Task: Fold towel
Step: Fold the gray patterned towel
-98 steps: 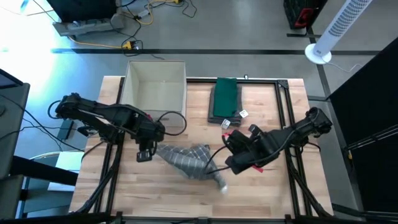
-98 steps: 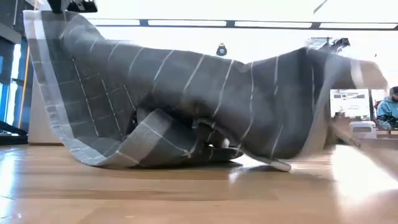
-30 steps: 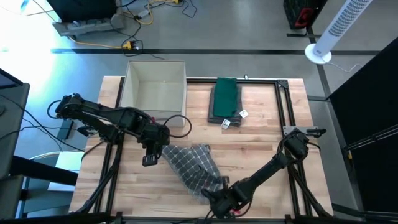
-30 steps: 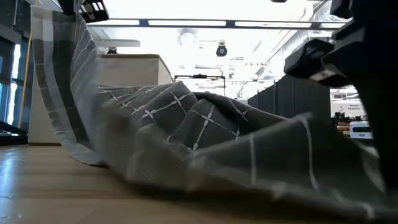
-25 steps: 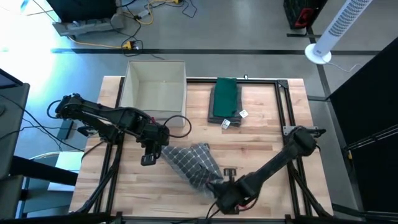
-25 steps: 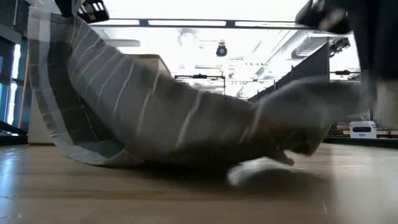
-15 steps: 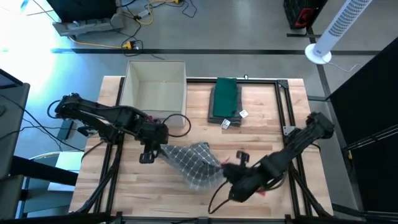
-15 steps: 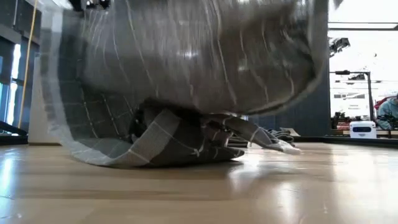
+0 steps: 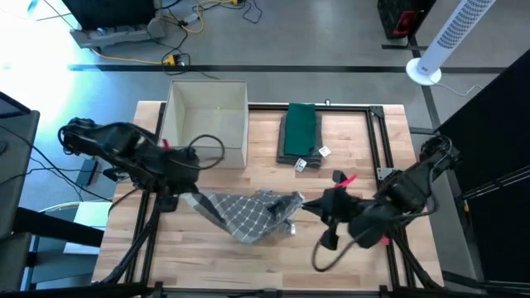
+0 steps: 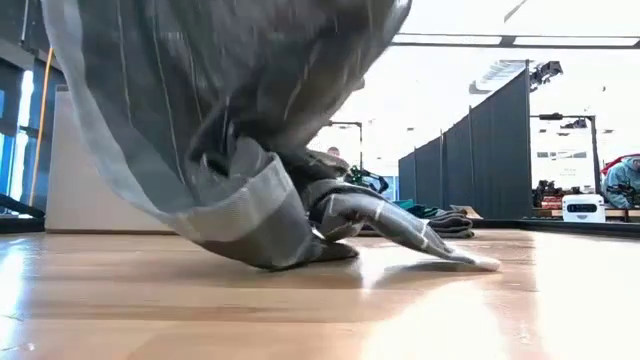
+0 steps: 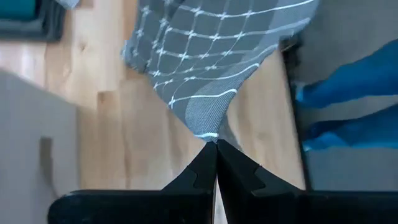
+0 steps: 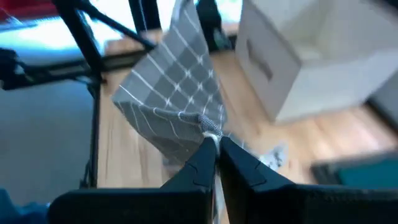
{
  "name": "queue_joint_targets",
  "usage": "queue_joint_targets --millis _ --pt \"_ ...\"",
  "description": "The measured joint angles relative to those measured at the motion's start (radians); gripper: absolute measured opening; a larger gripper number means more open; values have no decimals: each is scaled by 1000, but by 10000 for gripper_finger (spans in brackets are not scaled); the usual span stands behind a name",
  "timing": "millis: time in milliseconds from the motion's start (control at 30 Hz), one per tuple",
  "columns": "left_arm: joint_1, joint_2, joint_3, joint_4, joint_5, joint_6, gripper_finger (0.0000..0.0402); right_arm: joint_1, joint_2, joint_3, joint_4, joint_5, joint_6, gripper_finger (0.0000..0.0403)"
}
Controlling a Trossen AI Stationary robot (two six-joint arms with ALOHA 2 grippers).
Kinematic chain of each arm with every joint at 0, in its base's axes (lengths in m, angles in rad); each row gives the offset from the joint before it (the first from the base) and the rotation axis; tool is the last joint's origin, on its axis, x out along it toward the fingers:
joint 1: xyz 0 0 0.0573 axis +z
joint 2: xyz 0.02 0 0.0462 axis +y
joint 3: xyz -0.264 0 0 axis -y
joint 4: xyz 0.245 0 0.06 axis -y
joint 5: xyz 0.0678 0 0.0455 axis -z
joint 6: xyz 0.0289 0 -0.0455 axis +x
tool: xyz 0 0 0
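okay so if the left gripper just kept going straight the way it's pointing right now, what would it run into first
Most likely only the grey checked towel it is pinching: the left gripper is shut on a corner, and the cloth stretches ahead of it. Past that lies the wooden table, though depth is unclear.

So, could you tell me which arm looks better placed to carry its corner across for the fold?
Probably the right. Both grippers pinch corners of the towel, but the right gripper sits over open table, while the left gripper is near the table's left rail.
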Motion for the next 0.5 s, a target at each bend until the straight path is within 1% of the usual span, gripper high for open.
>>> queue_joint_targets --millis 233,333,500 --pt "-68 -33 158 28 2 -25 0 69 0 164 7 82 -157 0" --pt "-92 -41 235 68 -33 -24 0 103 0 212 7 134 -209 0" --pt "-122 -43 350 140 -95 8 0 155 0 262 35 262 -326 0"
